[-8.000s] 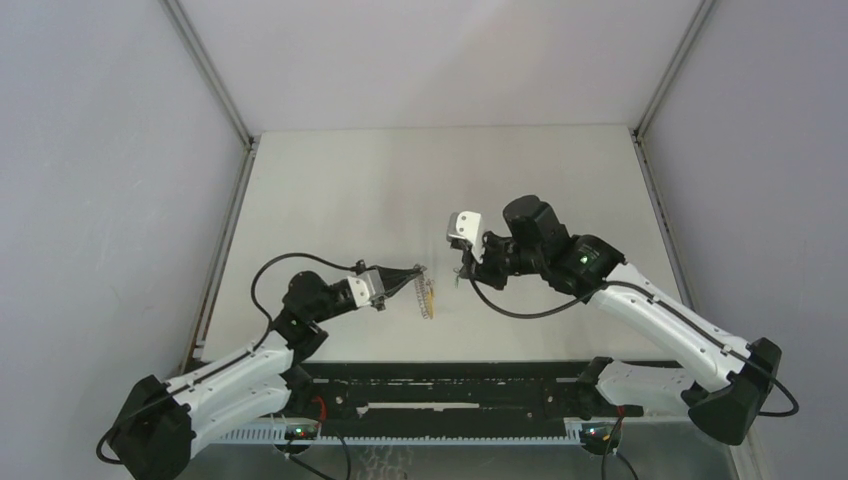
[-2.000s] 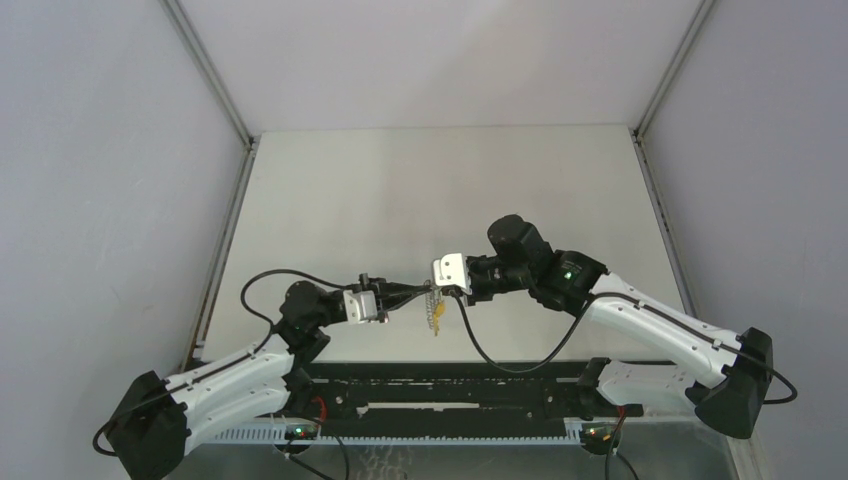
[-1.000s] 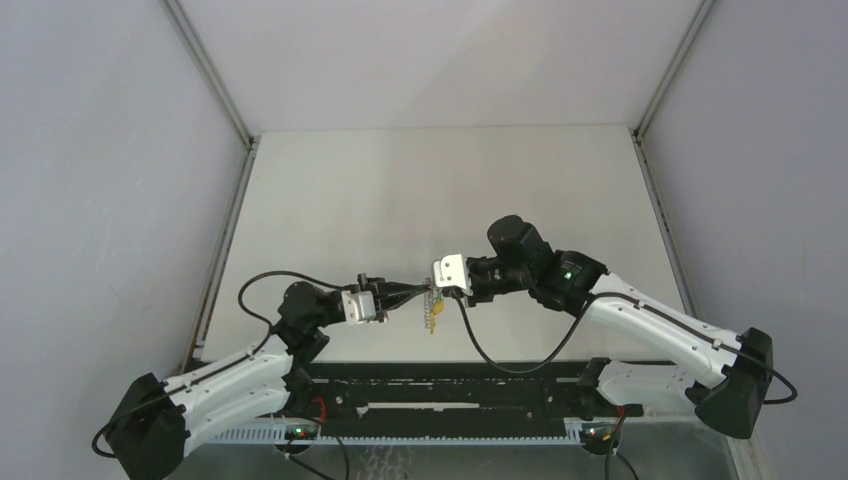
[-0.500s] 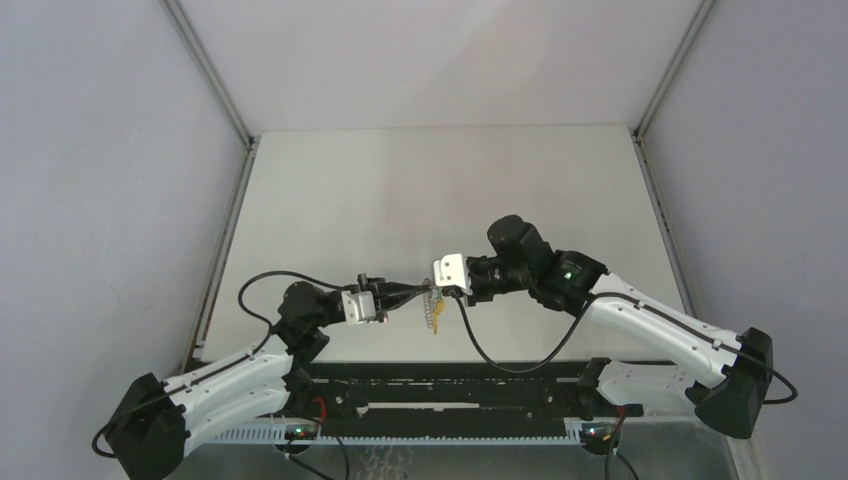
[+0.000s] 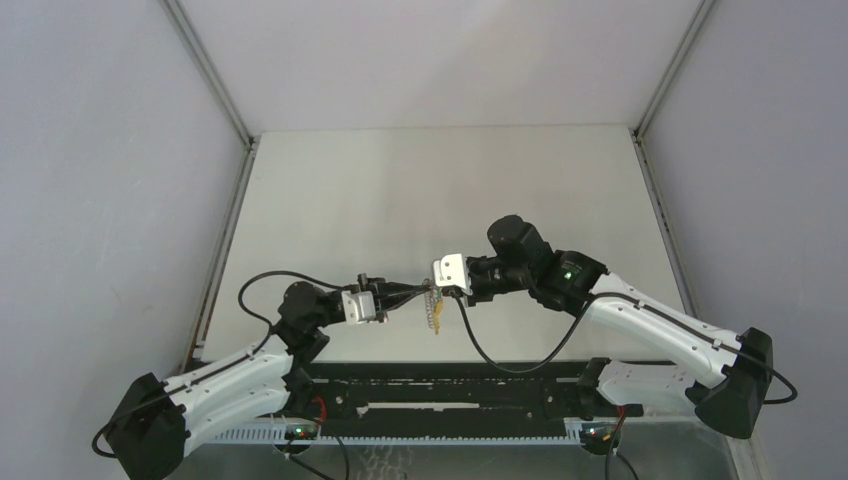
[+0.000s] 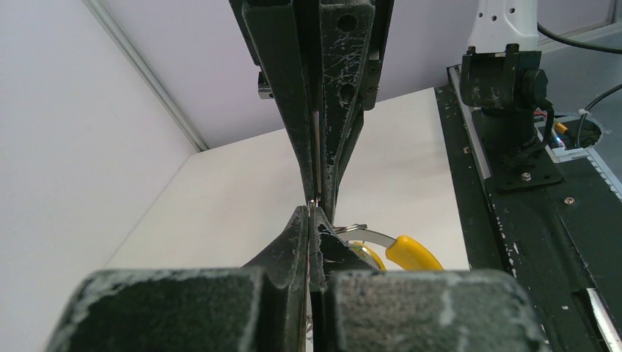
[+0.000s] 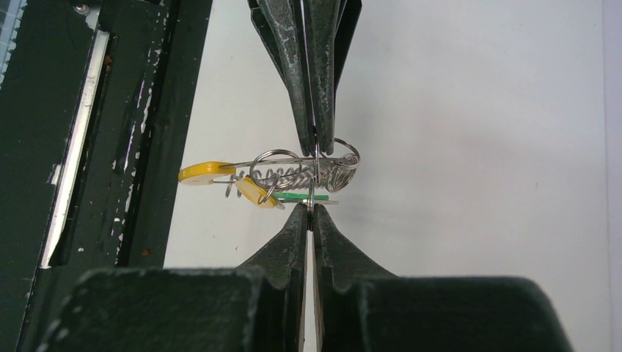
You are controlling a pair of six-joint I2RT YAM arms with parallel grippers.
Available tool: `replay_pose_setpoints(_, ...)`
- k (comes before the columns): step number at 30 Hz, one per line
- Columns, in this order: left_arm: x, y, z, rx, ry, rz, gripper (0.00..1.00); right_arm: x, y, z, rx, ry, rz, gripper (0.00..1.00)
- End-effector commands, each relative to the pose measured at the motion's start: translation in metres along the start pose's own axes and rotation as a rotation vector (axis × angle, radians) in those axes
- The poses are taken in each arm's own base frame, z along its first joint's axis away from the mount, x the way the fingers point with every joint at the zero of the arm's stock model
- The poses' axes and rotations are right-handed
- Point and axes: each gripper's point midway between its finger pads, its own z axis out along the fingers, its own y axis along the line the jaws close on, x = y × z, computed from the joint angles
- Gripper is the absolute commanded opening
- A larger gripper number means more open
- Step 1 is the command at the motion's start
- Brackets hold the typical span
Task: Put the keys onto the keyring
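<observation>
Over the surface, left claw and right claw meet tip to tip; keyring hangs between them, yellow key lowest.

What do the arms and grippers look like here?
The left arm and right arm have white links, black joints, looping black cables, a green light on the right one. The left gripper and right gripper have narrow tapered black fingers, scuffed whitish.

The grey keyring hangs edge-on aloft, yellow key on it, green key seemingly touching.
</observation>
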Motion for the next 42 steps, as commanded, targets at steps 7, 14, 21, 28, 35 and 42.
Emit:
replay_pose_setpoints(7,-0.016,0.007,0.001,-0.023,-0.043,0.034,0.00,-0.005,-0.007,-0.002,0.024,-0.010,-0.014,0.00)
replay_pose_setpoints(14,-0.014,0.005,0.002,-0.008,-0.039,0.022,0.00,-0.012,-0.007,-0.003,0.025,-0.035,-0.024,0.00)
replay_pose_setpoints(21,-0.014,0.003,0.003,0.006,-0.041,0.017,0.00,-0.015,-0.006,-0.003,0.021,-0.047,-0.029,0.00)
replay_pose_setpoints(28,-0.015,0.004,0.003,0.003,-0.041,0.016,0.00,-0.018,-0.004,-0.004,0.016,-0.059,-0.038,0.00)
replay_pose_setpoints(35,-0.016,0.003,0.004,0.011,-0.045,0.015,0.00,-0.018,-0.004,-0.004,0.018,-0.059,-0.040,0.00)
replay_pose_setpoints(42,-0.018,0.005,0.002,-0.002,-0.050,0.025,0.00,-0.007,-0.006,-0.002,0.026,-0.015,-0.022,0.00)
